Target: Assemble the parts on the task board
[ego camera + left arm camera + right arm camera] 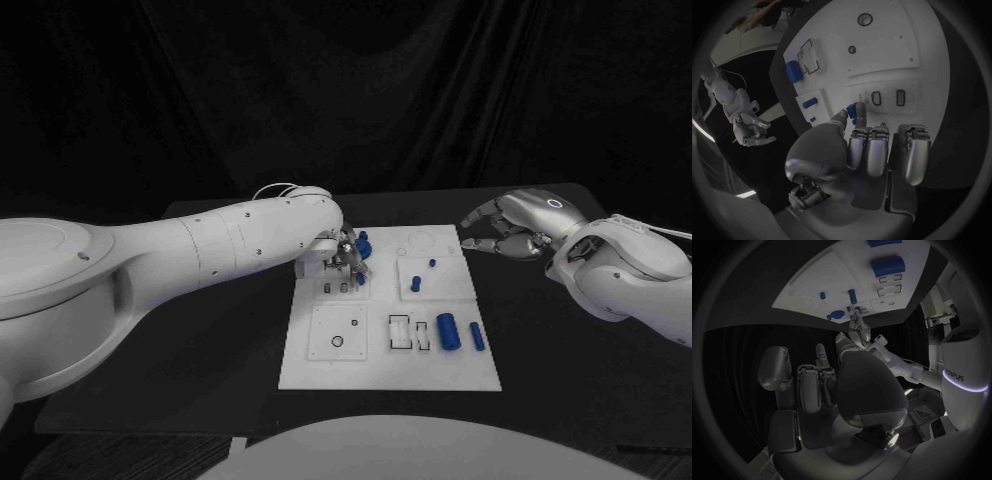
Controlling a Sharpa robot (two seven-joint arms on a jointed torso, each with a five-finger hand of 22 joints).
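Note:
The white task board lies in the middle of the black table. My left hand is over the board's far left part and pinches a small blue part between thumb and a finger, just beside two small slots. The same hand appears in the right wrist view. Other blue parts rest on the board: a thick cylinder, a slimmer one and a short peg. My right hand hovers off the board's far right corner, fingers loosely apart, holding nothing.
A ring outline marks the board's far right section, and a small black ring sits on its near left panel. Bare black table surrounds the board on both sides.

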